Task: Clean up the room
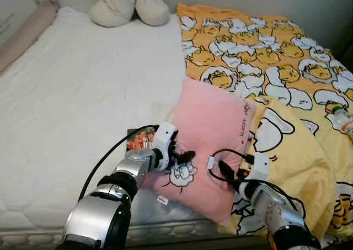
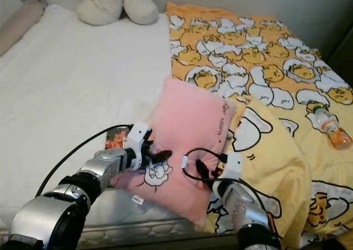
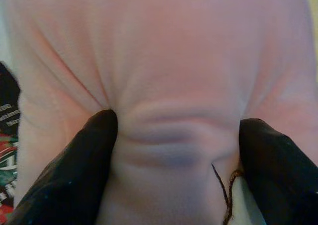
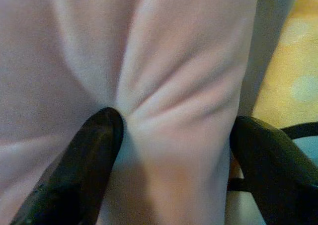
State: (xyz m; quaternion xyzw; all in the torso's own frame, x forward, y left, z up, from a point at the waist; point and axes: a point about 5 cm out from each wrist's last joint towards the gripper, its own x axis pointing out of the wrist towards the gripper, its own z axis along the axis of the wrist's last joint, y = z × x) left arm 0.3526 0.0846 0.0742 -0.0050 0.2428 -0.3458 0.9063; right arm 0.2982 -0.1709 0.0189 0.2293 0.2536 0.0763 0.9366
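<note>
1. While both arms reach forward over the near edge of the bed (image 1: 83, 95), the robot works on a pink pillow (image 1: 212, 123) lying where the white mattress meets a yellow egg-print blanket (image 1: 287, 62).
2. The left pincer (image 1: 183, 156) presses into the pillow's near left corner; its wrist view shows both black fingers (image 3: 74, 175) spread wide with pink fabric bunched and creased between them, so it is gripping a fold of the pillow.
3. The right pincer (image 1: 224, 170) has hold of the near right part in the same way, fingers (image 4: 84, 170) apart with puckered fabric between them.
4. The step in hand appears to be a two-handed grasp of the pillow. The next move likely calls for lifting both sides evenly and carrying it to the head of the bed, where a cream plush toy (image 1: 129, 4) sits.
5. A colourful packet (image 1: 140, 138) lies on the mattress, partly under the pillow's left edge.
6. A drink bottle (image 2: 331, 127) lies on its side on the blanket, well apart to the right; its contents look orange
</note>
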